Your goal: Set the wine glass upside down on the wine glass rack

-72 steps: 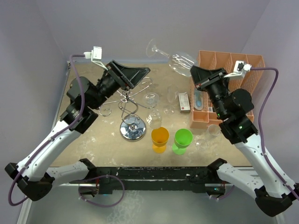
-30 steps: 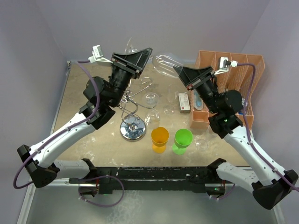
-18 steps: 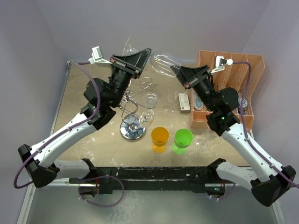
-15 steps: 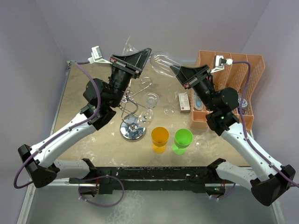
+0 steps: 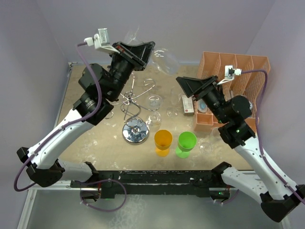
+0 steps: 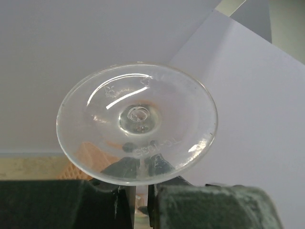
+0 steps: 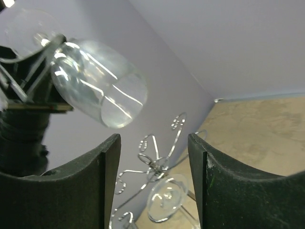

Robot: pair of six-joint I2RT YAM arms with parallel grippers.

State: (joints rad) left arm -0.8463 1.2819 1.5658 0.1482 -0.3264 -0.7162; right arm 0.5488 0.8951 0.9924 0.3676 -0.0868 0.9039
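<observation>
The clear wine glass hangs in the air above the back of the table, tilted, its bowl pointing right. My left gripper is shut on its stem. In the left wrist view the round foot fills the frame, with the stem pinched between my left gripper fingers. My right gripper stands open and empty, below and right of the bowl. The right wrist view shows the bowl up left of my right gripper. The chrome wine glass rack stands below the left gripper, its scroll arms showing.
Clear glasses stand or hang by the rack; one hangs near the scroll arms. An orange cup and a green cup stand in front. The orange mesh organiser is at the back right, a small box beside it.
The left gripper closed on the stem and has lifted and swung the glass up. The right gripper opened, let go of the bowl and drew back down to the right.
</observation>
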